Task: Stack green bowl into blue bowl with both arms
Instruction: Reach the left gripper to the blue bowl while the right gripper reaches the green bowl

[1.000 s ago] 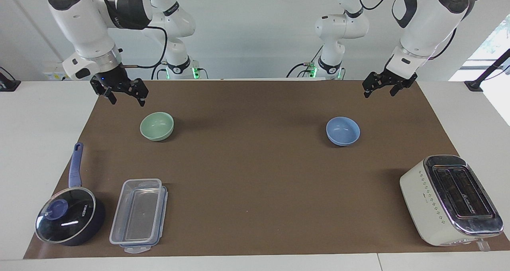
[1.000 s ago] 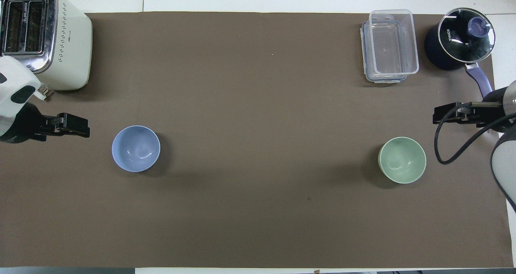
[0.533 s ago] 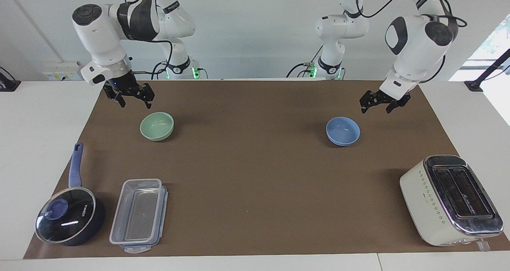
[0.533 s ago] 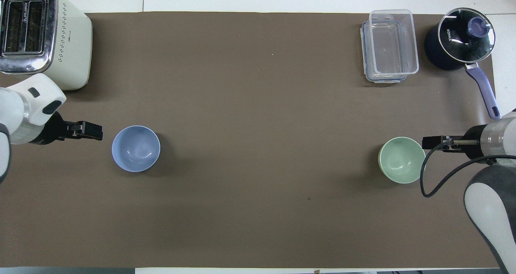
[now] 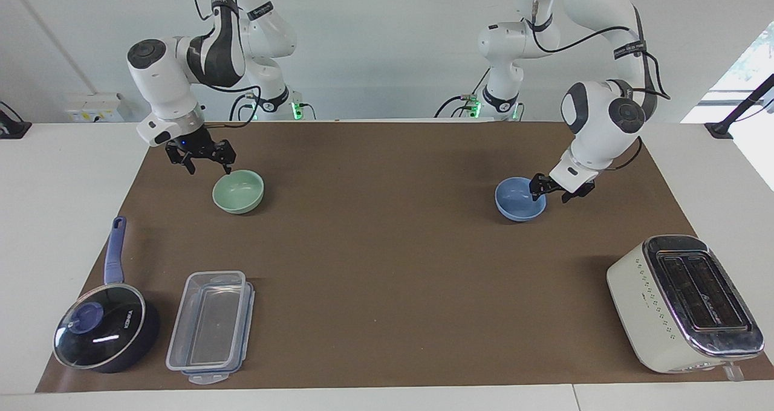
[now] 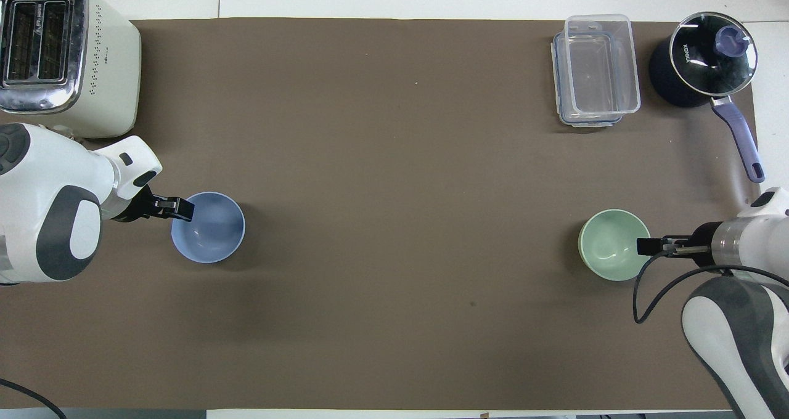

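Note:
The green bowl (image 5: 239, 192) (image 6: 610, 252) sits on the brown mat toward the right arm's end. The blue bowl (image 5: 517, 202) (image 6: 212, 231) sits toward the left arm's end. My right gripper (image 5: 209, 169) (image 6: 644, 245) is open and hangs low just over the green bowl's rim, on the side toward the right arm's end of the table. My left gripper (image 5: 550, 195) (image 6: 185, 209) is open at the blue bowl's rim on the side toward the left arm's end. One finger is over the rim and the other is outside it. Both bowls are empty.
A cream toaster (image 5: 677, 302) (image 6: 61, 55) stands farther from the robots at the left arm's end. A dark blue lidded saucepan (image 5: 103, 326) (image 6: 703, 61) and a clear plastic container (image 5: 211, 323) (image 6: 595, 71) stand farther out at the right arm's end.
Both grippers have come down and inward. The right one is now above the green bowl's rim and the left one reaches the blue bowl's rim. The bowls have not moved.

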